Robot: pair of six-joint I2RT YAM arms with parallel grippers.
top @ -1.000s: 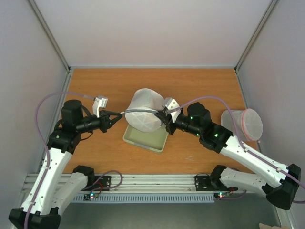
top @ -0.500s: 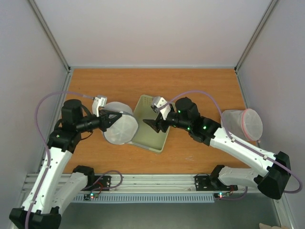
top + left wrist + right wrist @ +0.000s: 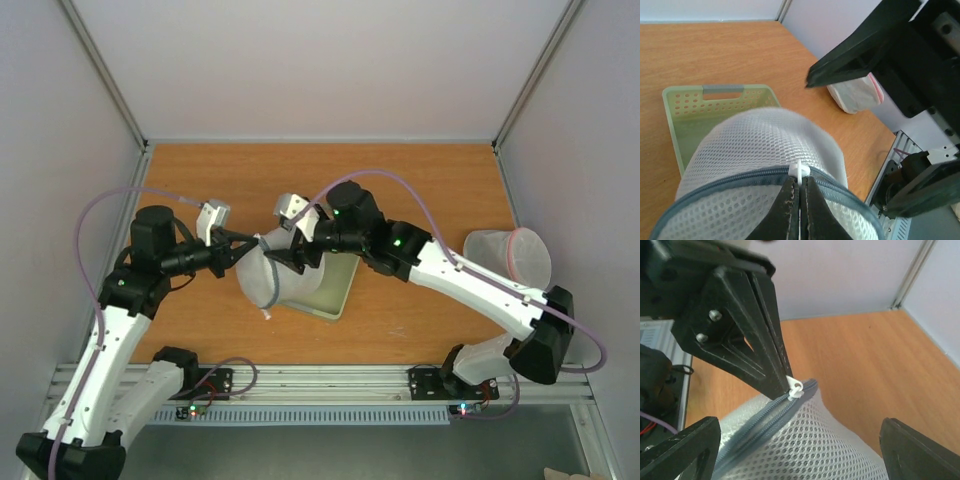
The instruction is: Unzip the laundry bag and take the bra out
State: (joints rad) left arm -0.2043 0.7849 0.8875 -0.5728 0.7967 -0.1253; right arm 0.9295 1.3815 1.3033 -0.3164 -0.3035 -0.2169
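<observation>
The laundry bag (image 3: 270, 280), white mesh with a grey zip band, hangs over the left end of the pale green tray (image 3: 337, 288). My left gripper (image 3: 249, 244) is shut on its white zip pull (image 3: 800, 171), seen also in the right wrist view as a zip pull (image 3: 796, 389) at the left gripper's black fingertips (image 3: 771, 371). My right gripper (image 3: 291, 258) is open just above the bag; in its own view the right gripper (image 3: 800, 442) straddles the bag's mesh (image 3: 815, 455) without touching it. The bra is hidden.
A translucent round bag with a pink rim (image 3: 512, 258) lies at the right side of the wooden table (image 3: 420, 180). Grey walls enclose the table on three sides, and a metal rail (image 3: 320, 380) runs along its near edge.
My right gripper let go of the bag, opened and swung left over it. The bag dropped off the right side and now hangs from my left gripper by the zip pull.
</observation>
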